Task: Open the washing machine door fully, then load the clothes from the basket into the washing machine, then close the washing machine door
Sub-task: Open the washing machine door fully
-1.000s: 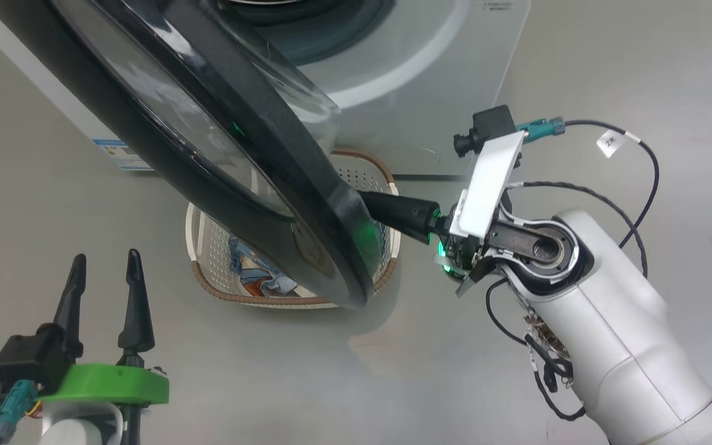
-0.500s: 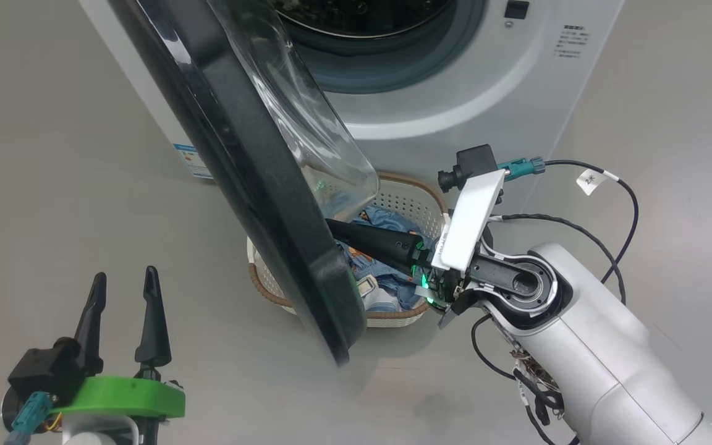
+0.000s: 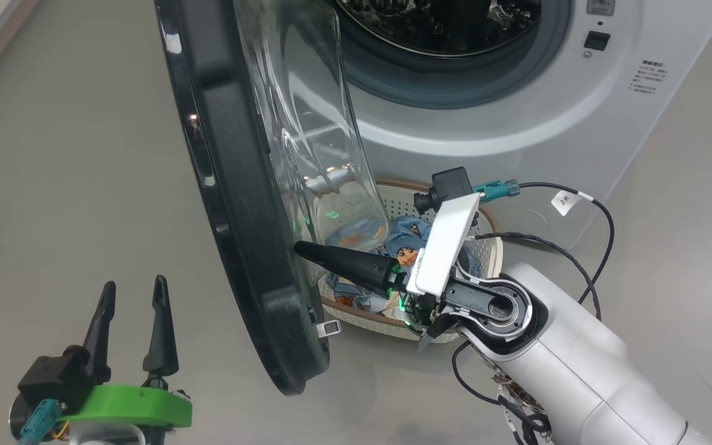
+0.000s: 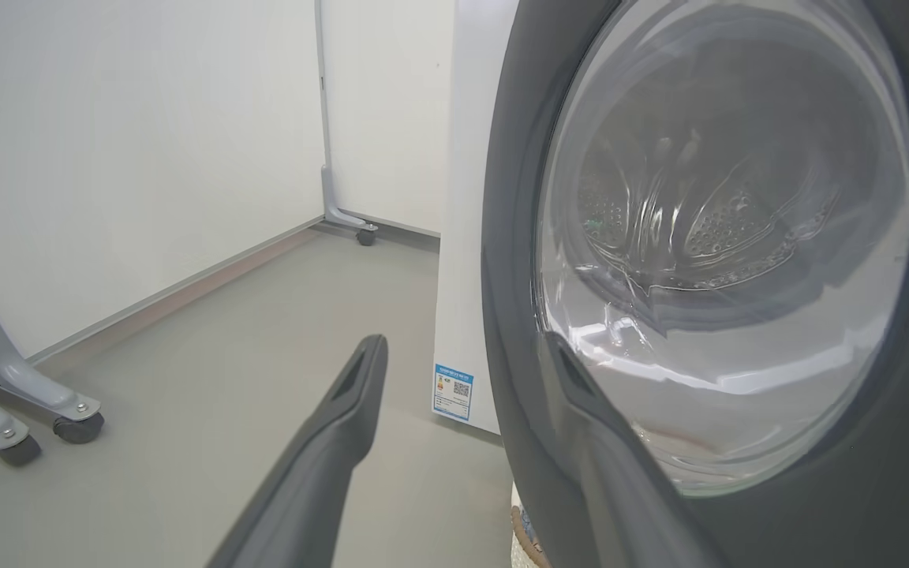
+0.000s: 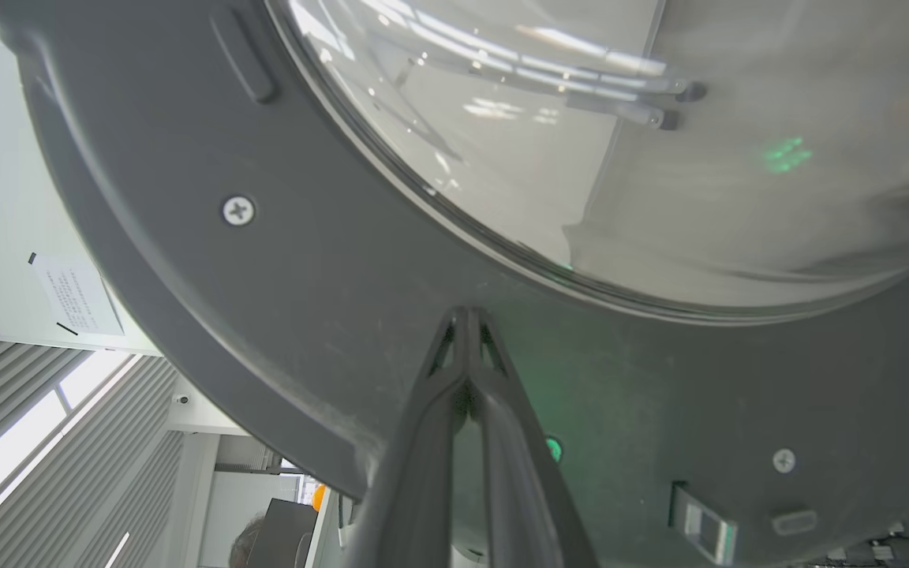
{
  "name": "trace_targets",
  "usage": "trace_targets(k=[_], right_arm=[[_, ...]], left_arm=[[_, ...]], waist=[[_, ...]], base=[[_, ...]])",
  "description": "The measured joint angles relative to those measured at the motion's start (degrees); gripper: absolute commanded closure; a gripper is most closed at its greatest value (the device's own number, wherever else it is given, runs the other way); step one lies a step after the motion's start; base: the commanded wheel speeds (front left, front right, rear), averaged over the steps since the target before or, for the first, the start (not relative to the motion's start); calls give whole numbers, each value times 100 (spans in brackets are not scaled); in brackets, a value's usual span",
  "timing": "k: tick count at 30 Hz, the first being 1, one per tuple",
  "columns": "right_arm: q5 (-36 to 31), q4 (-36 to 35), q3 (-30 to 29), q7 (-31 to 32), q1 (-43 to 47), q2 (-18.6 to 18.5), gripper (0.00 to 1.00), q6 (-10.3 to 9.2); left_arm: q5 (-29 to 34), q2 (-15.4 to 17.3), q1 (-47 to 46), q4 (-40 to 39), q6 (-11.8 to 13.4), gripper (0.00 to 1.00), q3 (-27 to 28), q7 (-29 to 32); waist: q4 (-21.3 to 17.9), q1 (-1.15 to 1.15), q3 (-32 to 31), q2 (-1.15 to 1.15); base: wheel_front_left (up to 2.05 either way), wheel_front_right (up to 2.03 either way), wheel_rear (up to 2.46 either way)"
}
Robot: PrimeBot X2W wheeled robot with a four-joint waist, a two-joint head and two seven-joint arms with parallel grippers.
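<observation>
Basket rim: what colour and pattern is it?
Brown with a woven look, edging the cream-white perforated basket. The head view shows it best.

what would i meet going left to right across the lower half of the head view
open left pincer with long dark fingers → glossy black-ringed round washing machine door → shut right pincer → light blue cartoon-printed clothes
</observation>
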Motion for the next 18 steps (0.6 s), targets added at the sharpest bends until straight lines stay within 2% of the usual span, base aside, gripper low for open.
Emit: trace_targets(k=[8, 14, 15, 16, 17, 18], right_arm=[[93, 1, 279, -364, 0, 16, 100, 1], [-47, -196, 385, -591, -7, 19, 100, 1], [-219, -248, 383, -665, -18, 25, 71, 1], [-417, -289, 376, -747, -36, 34, 54, 1], [-620, -334, 361, -838, -48, 35, 23, 1], [-840, -372, 321, -966, -57, 38, 1, 1]], left_arm=[[1, 1, 64, -44, 56, 0, 158, 0], [1, -1, 118, -100, 163, 0, 509, 0], [2, 0, 132, -112, 181, 0, 580, 0], [4, -1, 146, -124, 207, 0, 649, 0], [10, -1, 159, -136, 211, 0, 730, 0], [20, 0, 171, -149, 223, 0, 804, 0]], waist=[[149, 0, -115, 0], [5, 0, -183, 0], [-35, 0, -197, 0], [-78, 0, -213, 0], [-127, 0, -231, 0], [-178, 0, -249, 0]], base=[[0, 0, 0], [0, 0, 0], [0, 0, 0], [0, 0, 0], [0, 0, 0], [0, 0, 0]])
